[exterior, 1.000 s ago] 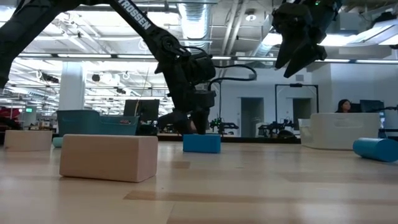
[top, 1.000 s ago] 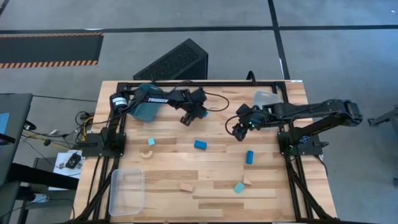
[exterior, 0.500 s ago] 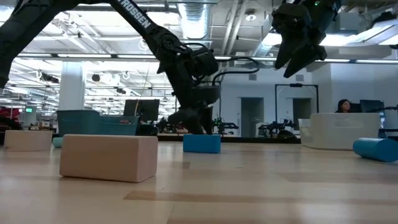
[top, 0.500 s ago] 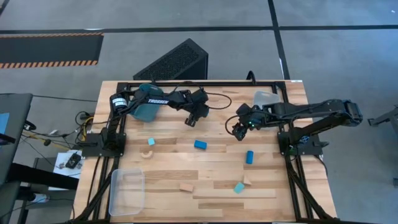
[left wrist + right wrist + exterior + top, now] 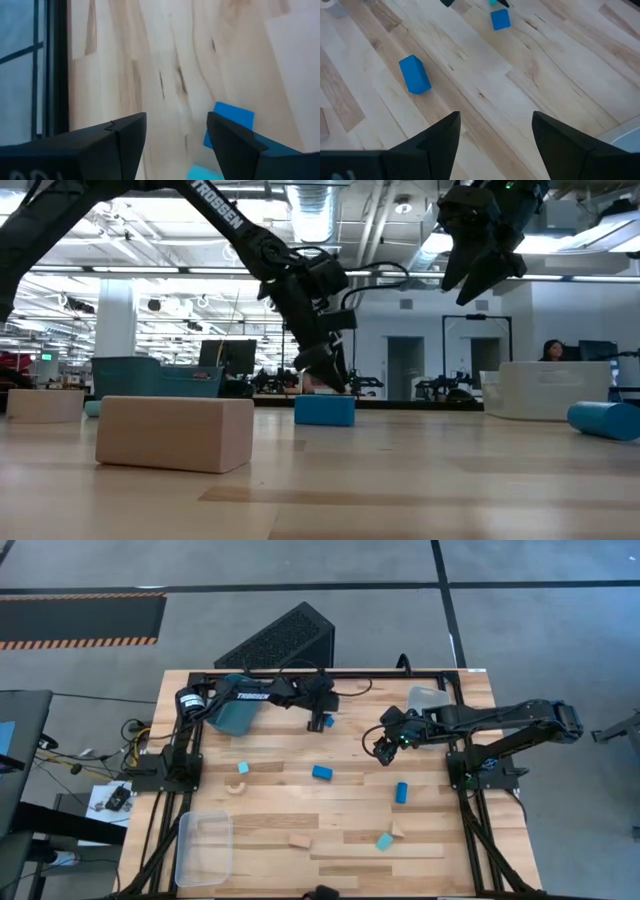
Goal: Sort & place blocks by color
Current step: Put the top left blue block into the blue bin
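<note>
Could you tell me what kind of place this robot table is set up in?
Probably a robotics lab or open workshop: exposed ceiling ducts overhead, grey concrete floor with a hazard-striped mat, and a person seated at a desk beyond the light wooden table.

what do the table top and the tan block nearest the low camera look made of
Table top: looks like light wood planks, smooth finish; grain and plank seams show. Tan block: probably plain unpainted wood, matte, pale and even-coloured; its grain is too faint to be sure.
</note>
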